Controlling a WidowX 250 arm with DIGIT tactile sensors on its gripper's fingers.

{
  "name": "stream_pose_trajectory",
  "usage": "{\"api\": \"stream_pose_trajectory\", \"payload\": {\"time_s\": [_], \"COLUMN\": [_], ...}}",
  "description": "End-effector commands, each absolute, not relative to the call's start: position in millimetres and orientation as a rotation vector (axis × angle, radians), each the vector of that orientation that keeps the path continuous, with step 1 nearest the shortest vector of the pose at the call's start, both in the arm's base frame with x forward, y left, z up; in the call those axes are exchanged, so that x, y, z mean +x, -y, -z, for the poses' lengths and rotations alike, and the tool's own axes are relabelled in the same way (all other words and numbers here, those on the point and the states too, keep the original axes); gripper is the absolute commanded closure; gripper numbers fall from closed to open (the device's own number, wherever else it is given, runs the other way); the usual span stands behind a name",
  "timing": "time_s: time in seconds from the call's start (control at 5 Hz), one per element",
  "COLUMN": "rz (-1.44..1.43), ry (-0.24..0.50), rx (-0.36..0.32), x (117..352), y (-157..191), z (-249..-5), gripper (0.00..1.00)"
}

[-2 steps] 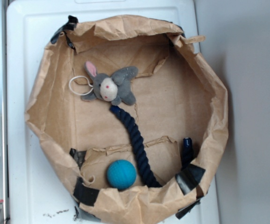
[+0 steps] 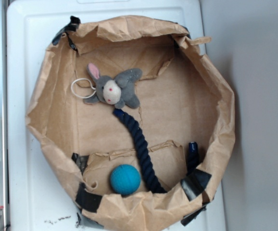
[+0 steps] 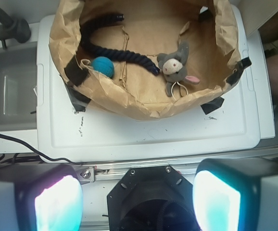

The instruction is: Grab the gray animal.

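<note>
The gray animal lies on its back inside the brown paper bag, near the upper left, with a cream face, one pink-lined ear and a white loop string. My gripper does not show in the exterior view. In the wrist view its two fingers stand wide apart at the bottom edge, open and holding nothing, well short of the bag and over the black base mount.
A navy rope curves from just below the animal down to the bag's near side. A teal ball rests beside the rope's bend. The bag sits on a white lid. A sink basin lies left in the wrist view.
</note>
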State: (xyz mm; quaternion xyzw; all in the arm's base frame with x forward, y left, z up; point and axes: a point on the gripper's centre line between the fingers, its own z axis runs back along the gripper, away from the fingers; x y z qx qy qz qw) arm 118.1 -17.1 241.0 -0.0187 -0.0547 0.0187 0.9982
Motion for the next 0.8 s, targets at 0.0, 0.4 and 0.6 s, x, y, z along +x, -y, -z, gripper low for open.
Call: {"api": "stream_pose_trajectory", "payload": {"time_s": [0.0, 0.4, 0.6], "rz": [0.048, 0.244, 0.281], "ry": [0.174, 0.055, 0.029], "rx": [-0.009, 0.025, 0.054], "x": [174.7, 259.8, 295.8], "y": [12.6, 6.2, 3.7], "z": [-215.7, -175.1, -159.5], "gripper": [0.00, 0.00, 0.00]}}
